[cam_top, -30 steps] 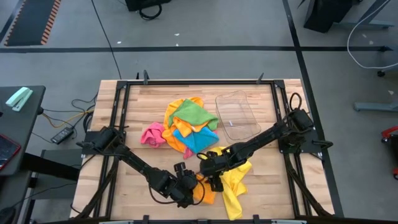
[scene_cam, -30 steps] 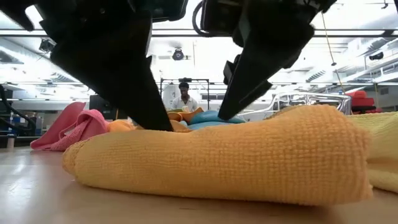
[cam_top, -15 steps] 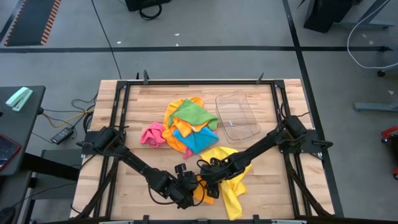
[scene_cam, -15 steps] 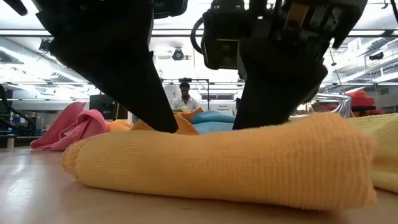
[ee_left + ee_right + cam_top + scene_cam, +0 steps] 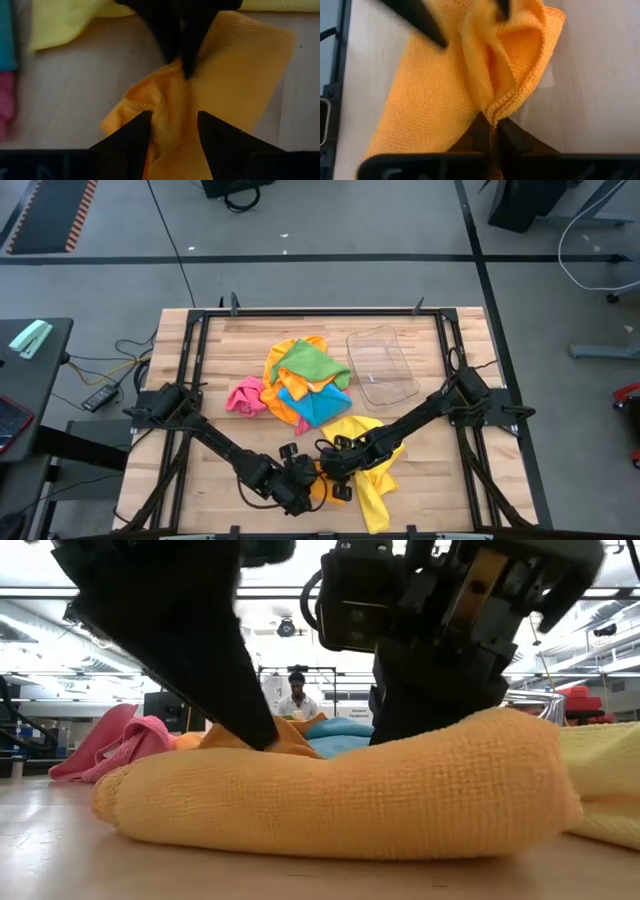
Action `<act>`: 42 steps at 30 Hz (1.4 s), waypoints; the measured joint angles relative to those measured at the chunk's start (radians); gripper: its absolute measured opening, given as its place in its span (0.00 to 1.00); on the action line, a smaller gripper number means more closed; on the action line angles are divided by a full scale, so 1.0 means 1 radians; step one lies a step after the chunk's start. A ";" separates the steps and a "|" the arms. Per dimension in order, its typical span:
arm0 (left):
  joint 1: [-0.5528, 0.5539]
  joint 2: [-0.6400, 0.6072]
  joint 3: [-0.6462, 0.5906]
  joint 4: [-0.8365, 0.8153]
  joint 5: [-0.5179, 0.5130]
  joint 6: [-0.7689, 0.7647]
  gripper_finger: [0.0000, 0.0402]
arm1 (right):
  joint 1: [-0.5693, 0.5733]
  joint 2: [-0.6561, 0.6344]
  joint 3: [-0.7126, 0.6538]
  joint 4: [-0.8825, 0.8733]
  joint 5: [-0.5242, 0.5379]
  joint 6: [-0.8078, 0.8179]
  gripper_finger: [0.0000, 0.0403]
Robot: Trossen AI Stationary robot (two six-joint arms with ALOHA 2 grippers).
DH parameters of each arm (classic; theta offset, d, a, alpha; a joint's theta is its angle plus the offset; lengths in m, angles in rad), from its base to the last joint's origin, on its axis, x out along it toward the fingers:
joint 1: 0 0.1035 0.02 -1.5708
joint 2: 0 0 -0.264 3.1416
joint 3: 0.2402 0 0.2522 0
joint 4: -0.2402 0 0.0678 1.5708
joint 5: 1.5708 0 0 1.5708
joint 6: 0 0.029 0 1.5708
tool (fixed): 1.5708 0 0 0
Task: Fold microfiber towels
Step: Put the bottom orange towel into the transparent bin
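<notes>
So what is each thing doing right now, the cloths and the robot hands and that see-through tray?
Orange towel: bunched at the table's front edge, both grippers on it.
Right gripper: shut on the orange towel's hem.
Left gripper: open, fingers either side of an orange fold.
Yellow towel: crumpled beside the orange one.
Pile of towels: heaped, unfolded, mid-table.
Pink towel: crumpled at the pile's edge.
Clear tray: upright, empty.

Both arms reach inward and low over the near middle of the tabletop, their wrists almost meeting. The left end effector (image 5: 172, 127) has its fingers (image 5: 131, 134) spread apart, pointing down. The right end effector (image 5: 491, 131) has its fingers pressed together on an orange towel (image 5: 445, 85) edge, seemingly pinching it.
</notes>
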 joint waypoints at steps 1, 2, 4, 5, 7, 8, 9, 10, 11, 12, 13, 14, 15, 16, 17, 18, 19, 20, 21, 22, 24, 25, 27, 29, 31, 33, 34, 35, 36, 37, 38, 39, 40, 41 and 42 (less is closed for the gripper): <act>0.000 -0.016 0.000 -0.020 0.000 -0.001 0.43 | 0.000 0.000 0.000 0.000 -0.003 -0.003 0.03; 0.000 -0.035 0.000 -0.042 0.000 -0.001 0.43 | -0.001 0.000 0.000 -0.001 -0.006 -0.003 0.03; -0.001 -0.073 0.000 -0.104 -0.001 -0.001 0.43 | -0.001 0.000 0.000 -0.003 -0.005 -0.007 0.03; -0.001 -0.092 0.000 -0.130 -0.001 -0.001 0.43 | -0.003 0.000 0.000 -0.004 -0.005 -0.010 0.03; -0.002 -0.129 0.000 -0.190 0.000 -0.001 0.43 | -0.006 -0.005 0.000 -0.008 -0.009 -0.015 0.03; -0.004 -0.147 0.000 -0.211 -0.002 -0.002 0.43 | -0.006 -0.007 0.000 -0.008 -0.009 -0.018 0.03; -0.005 -0.164 0.000 -0.226 -0.002 -0.003 0.43 | -0.006 -0.017 -0.001 -0.019 -0.008 -0.026 0.03; -0.005 -0.179 0.000 -0.242 -0.003 -0.003 0.43 | -0.006 -0.025 -0.003 -0.034 -0.006 -0.039 0.03; -0.005 -0.193 0.000 -0.255 -0.003 -0.005 0.43 | -0.006 -0.035 -0.004 -0.038 -0.002 -0.047 0.03; -0.006 -0.203 0.000 -0.262 -0.003 -0.009 0.43 | -0.006 -0.045 -0.004 -0.046 0.006 -0.061 0.03; -0.006 -0.212 0.000 -0.264 -0.003 -0.011 0.43 | -0.006 -0.057 -0.004 -0.057 0.010 -0.069 0.03; -0.006 -0.218 0.000 -0.265 -0.003 -0.009 0.43 | -0.007 -0.072 -0.004 -0.062 0.011 -0.081 0.03; -0.005 -0.223 0.000 -0.266 -0.003 -0.002 0.43 | -0.009 -0.084 -0.004 -0.067 0.012 -0.092 0.03; -0.005 -0.226 0.000 -0.269 -0.003 0.010 0.43 | -0.012 -0.095 -0.004 -0.073 0.012 -0.100 0.03; -0.005 -0.228 0.000 -0.268 -0.003 0.014 0.43 | -0.013 -0.105 -0.003 -0.087 0.013 -0.110 0.03; -0.005 -0.228 0.000 -0.265 -0.004 0.016 0.43 | -0.014 -0.112 -0.004 -0.101 0.014 -0.118 0.03; -0.005 -0.228 0.000 -0.266 -0.003 0.016 0.43 | -0.015 -0.123 -0.004 -0.110 0.019 -0.123 0.03; -0.005 -0.228 0.000 -0.269 -0.003 0.016 0.43 | -0.016 -0.136 -0.004 -0.121 0.027 -0.135 0.03; -0.005 -0.228 0.000 -0.268 -0.003 0.015 0.43 | -0.019 -0.148 -0.004 -0.126 0.030 -0.145 0.03; -0.005 -0.228 0.000 -0.266 -0.003 0.015 0.43 | -0.019 -0.162 -0.004 -0.130 0.033 -0.154 0.03; -0.006 -0.228 0.000 -0.267 -0.003 0.015 0.43 | -0.027 -0.173 -0.003 -0.140 0.034 -0.171 0.03; -0.005 -0.228 0.000 -0.266 -0.003 0.015 0.43 | -0.031 -0.174 -0.003 -0.143 0.034 -0.181 0.03; -0.002 -0.228 0.000 -0.266 -0.003 0.015 0.42 | -0.040 -0.174 -0.003 -0.148 0.014 -0.193 0.03; 0.002 -0.228 0.000 -0.265 -0.003 0.015 0.42 | -0.050 -0.176 -0.003 -0.143 -0.007 -0.185 0.03; 0.002 -0.228 0.000 -0.266 -0.003 0.012 0.41 | -0.054 -0.185 -0.003 -0.147 -0.026 -0.178 0.03; 0.002 -0.228 0.000 -0.265 -0.003 0.010 0.40 | -0.058 -0.199 -0.002 -0.144 -0.029 -0.179 0.03; 0.002 -0.228 0.000 -0.264 -0.003 0.010 0.40 | -0.060 -0.204 -0.002 -0.150 -0.029 -0.184 0.03; 0.002 -0.228 0.000 -0.263 -0.003 0.010 0.40 | -0.061 -0.207 -0.001 -0.146 -0.029 -0.186 0.03; 0.002 -0.228 0.000 -0.262 -0.003 0.011 0.39 | -0.061 -0.213 -0.001 -0.149 -0.029 -0.187 0.03; 0.002 -0.228 0.000 -0.262 -0.003 0.012 0.39 | -0.062 -0.216 -0.001 -0.156 -0.034 -0.187 0.03; 0.002 -0.228 0.000 -0.261 -0.003 0.012 0.38 | -0.065 -0.217 -0.001 -0.153 -0.041 -0.187 0.03; 0.002 -0.228 0.000 -0.260 -0.003 0.014 0.38 | -0.068 -0.219 -0.001 -0.152 -0.049 -0.186 0.03; 0.003 -0.228 0.000 -0.261 -0.003 0.015 0.38 | -0.069 -0.220 -0.001 -0.158 -0.056 -0.187 0.03; 0.003 -0.228 0.000 -0.261 -0.003 0.015 0.37 | -0.071 -0.221 -0.001 -0.161 -0.062 -0.186 0.03; 0.003 -0.228 0.000 -0.260 -0.003 0.015 0.37 | -0.075 -0.226 -0.001 -0.163 -0.069 -0.186 0.03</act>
